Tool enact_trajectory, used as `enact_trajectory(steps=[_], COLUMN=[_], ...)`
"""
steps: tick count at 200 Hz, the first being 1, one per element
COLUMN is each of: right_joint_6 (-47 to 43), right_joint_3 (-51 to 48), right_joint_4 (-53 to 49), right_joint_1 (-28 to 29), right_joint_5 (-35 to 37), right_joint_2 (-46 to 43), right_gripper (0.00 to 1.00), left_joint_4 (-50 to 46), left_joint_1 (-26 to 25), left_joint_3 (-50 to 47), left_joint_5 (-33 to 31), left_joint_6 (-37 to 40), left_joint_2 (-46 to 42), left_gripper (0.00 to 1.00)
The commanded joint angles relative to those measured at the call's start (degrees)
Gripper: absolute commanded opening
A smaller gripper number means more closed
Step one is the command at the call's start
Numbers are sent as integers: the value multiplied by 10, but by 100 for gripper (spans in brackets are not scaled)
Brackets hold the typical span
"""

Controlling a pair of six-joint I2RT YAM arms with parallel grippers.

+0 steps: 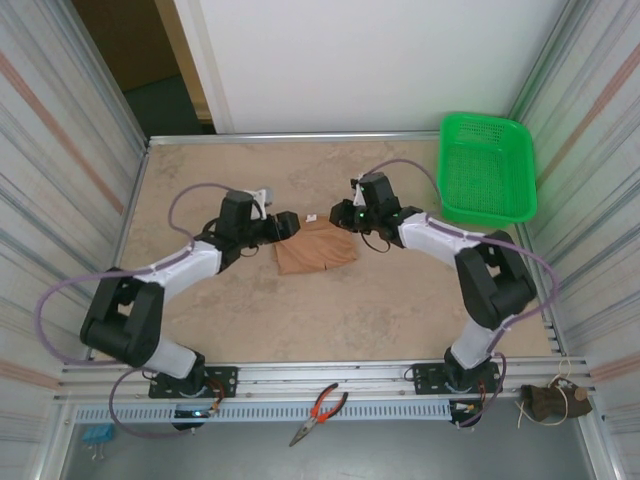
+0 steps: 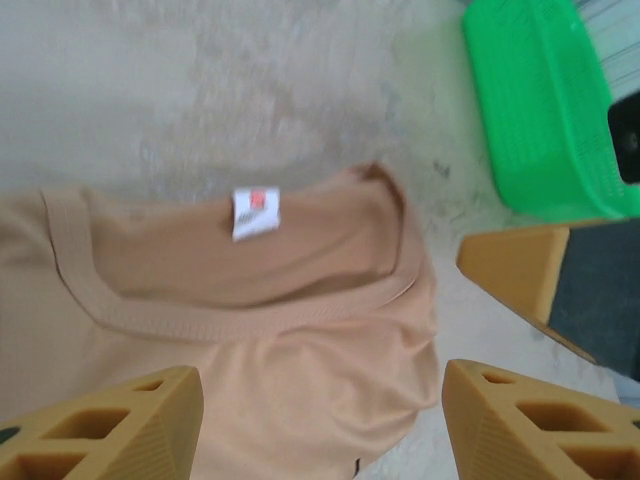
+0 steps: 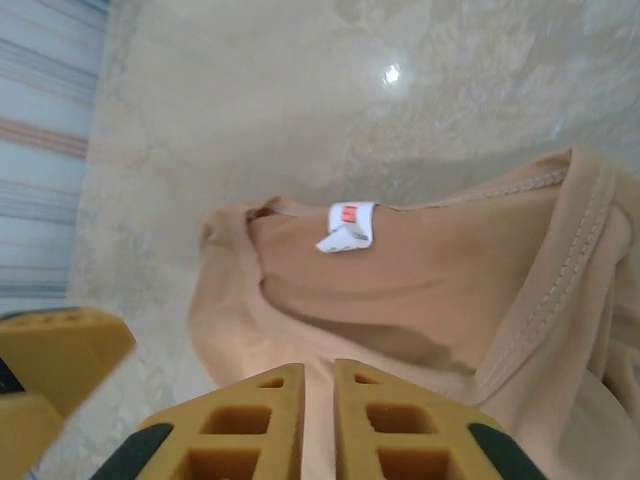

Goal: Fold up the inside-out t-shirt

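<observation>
The tan inside-out t-shirt lies as a small folded rectangle in the middle of the table. Its collar and white tag face up at the far edge; the tag shows in the right wrist view too. My left gripper hovers at the shirt's far left corner, partly open over the fabric below the collar. My right gripper is at the far right corner, its fingers shut with a thin slit between them, above the shirt; no fabric is visibly pinched.
A green plastic basket stands at the far right of the table and also appears as the basket in the left wrist view. Red-handled pliers lie on the front rail. Striped walls enclose both sides.
</observation>
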Motion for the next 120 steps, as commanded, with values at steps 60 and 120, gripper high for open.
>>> enact_trajectory(steps=[60, 120], right_joint_6=[42, -18], right_joint_3=[-34, -21], right_joint_4=[61, -53], right_joint_1=[-45, -20], right_joint_5=[-43, -12], right_joint_2=[59, -55], right_gripper=[11, 15], left_joint_4=[49, -137], left_joint_1=[19, 50], left_joint_3=[5, 62], left_joint_5=[28, -5], left_joint_6=[-34, 36], left_joint_2=[97, -13], left_gripper=[64, 72])
